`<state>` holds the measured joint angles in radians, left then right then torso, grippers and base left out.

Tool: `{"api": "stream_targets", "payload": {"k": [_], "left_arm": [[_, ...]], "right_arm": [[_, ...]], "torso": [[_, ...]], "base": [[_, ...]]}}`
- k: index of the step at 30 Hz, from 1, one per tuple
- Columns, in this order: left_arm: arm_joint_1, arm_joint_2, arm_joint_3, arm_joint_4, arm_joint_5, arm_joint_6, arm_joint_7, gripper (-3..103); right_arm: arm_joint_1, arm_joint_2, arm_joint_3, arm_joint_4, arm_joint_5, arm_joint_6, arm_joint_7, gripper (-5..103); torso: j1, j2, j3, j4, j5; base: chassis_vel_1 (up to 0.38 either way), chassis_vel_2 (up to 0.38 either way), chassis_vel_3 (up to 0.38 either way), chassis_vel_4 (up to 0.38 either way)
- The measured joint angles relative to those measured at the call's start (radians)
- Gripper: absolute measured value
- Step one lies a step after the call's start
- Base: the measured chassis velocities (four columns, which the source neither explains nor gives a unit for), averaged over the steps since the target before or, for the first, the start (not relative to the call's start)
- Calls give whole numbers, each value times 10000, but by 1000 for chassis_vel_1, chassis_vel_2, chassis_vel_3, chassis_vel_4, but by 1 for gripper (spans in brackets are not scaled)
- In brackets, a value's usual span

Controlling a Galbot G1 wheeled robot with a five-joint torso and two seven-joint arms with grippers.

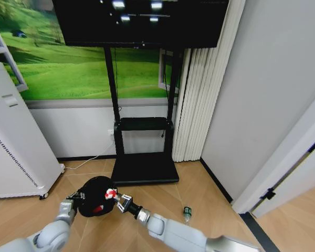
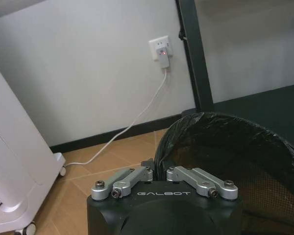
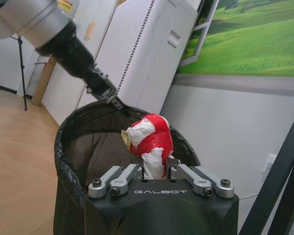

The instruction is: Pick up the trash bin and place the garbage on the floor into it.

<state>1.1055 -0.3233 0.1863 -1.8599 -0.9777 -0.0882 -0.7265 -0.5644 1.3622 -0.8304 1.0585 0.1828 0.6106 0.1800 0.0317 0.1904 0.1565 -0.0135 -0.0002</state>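
The black trash bin [image 1: 93, 196], lined with a black bag, hangs off the floor with my left gripper [image 1: 74, 198] shut on its rim [image 2: 161, 147]. My right gripper [image 1: 117, 198] holds a crumpled red-and-white wrapper [image 1: 110, 193] over the bin's mouth; in the right wrist view the wrapper [image 3: 148, 144] sits pinched between the fingers above the bin [image 3: 83, 147]. Something red [image 1: 97, 209] shows inside the bin. A small clear bottle with a green label [image 1: 187, 212] lies on the wooden floor to the right.
A tall white perforated appliance [image 1: 13, 142] stands at the left. A black TV stand [image 1: 143, 157] with a flat base sits against the wall just behind the bin. A white cable [image 2: 137, 115] runs from a wall socket. A door frame [image 1: 283, 173] is at the right.
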Motion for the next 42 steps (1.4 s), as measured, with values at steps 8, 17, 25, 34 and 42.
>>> {"api": "stream_targets", "payload": {"k": [8, 17, 25, 34, 42], "left_arm": [[-59, -121, 440, -252, 9, 158, -28, 7], [-69, -291, 434, -204, 43, 158, -24, 7], [-62, -383, 428, -184, 56, 155, -59, 7], [66, -334, 295, -220, 112, 113, -135, 7], [106, -270, 262, -206, 226, 72, -102, 7]], "right_arm": [[-39, 419, -310, -632, 5, -52, -118, 21], [-178, 426, -486, -243, -2, -609, 670, 40], [-215, 340, -501, -144, -209, -650, 841, 67], [-465, -43, 403, -181, -447, -250, 1008, 99], [-860, -846, 2265, -483, 330, -191, 931, 100]], "torso": [[0, 0, 0, 2, 1], [0, 0, -1, 1, 1], [0, 1, 0, 1, 2], [-1, 0, 0, 3, 4], [0, 0, 0, 2, 4]], "base": [[0, 0, 0, 0], [0, 0, 0, 0], [0, 0, 0, 0], [0, 0, 0, 0], [0, 0, 0, 0]]}}
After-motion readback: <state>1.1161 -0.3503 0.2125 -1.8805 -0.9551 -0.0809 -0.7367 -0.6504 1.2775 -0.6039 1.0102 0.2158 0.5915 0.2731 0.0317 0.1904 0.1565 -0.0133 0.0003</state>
